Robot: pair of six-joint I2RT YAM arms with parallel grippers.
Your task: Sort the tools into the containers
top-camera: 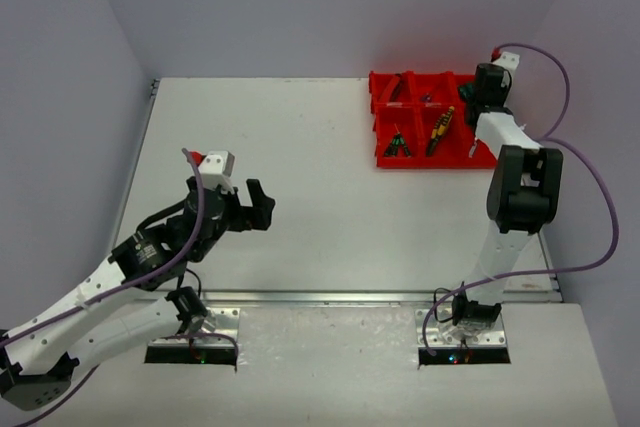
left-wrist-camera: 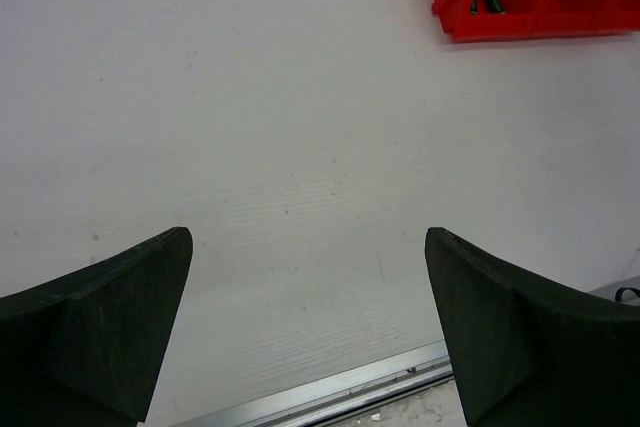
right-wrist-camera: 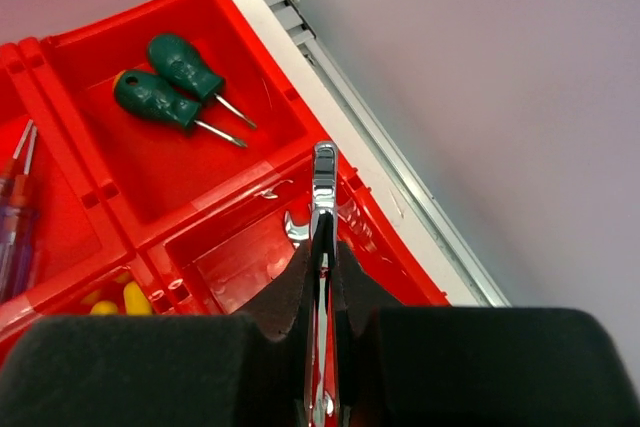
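The red bins stand at the far right of the table and show in the right wrist view. My right gripper is shut on a silver wrench, held edge-on above the right-hand compartment, where another wrench lies. Two green-handled screwdrivers lie in the far compartment. Yellow-handled pliers and green/black tools lie in the front compartments. My left gripper is open and empty over bare table at the left, also in the left wrist view.
A metal rail runs along the table's near edge. Another rail and the grey wall lie just beyond the bins on the right. My right arm stands beside the bins.
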